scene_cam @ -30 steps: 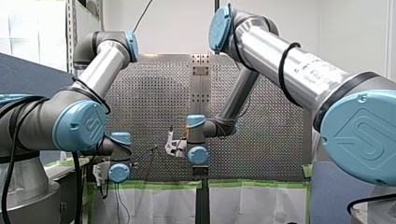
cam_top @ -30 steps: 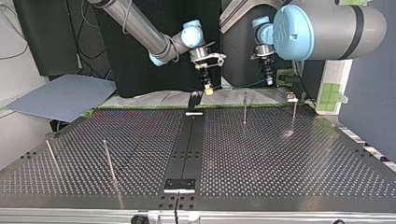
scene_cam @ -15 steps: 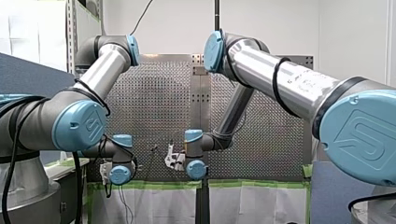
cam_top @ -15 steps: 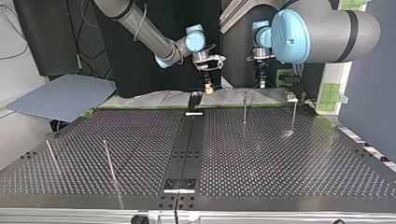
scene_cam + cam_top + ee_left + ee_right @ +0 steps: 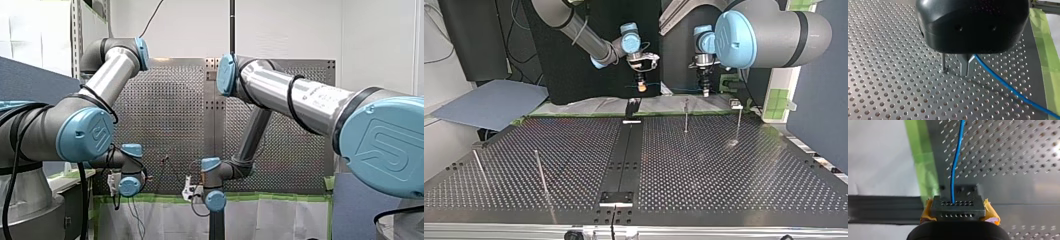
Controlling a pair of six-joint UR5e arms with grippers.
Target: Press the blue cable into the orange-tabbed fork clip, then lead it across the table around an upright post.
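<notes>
Both arms hang over the far edge of the tabletop [image 5: 724,190]. The blue cable [image 5: 955,162] is stretched between them in the air and lies in nothing yet. My right arm's pincer [image 5: 640,88] has its yellow-padded tip closed together, and the cable comes out from under it. In the top view it hovers just at 1 o'clock from the far end of the table's black centre rail, a little above it. I cannot make out the clip's orange tabs from here.

My left arm's pincer [image 5: 705,92] is at 3 o'clock from the right one, well apart. Its metal fingers [image 5: 963,67] are closed together and the cable leaves at their side, so I take it as gripped. A thin upright post [image 5: 685,116] stands just beside these fingers, at 7 o'clock from that pincer in the top view.

I judge that the first step is in hand: the cable is held but is not pressed into the clip. The next move asks that the span come down straight into the fork, with both ends tight, so it does not slip beside the prongs. The post comes after.
</notes>
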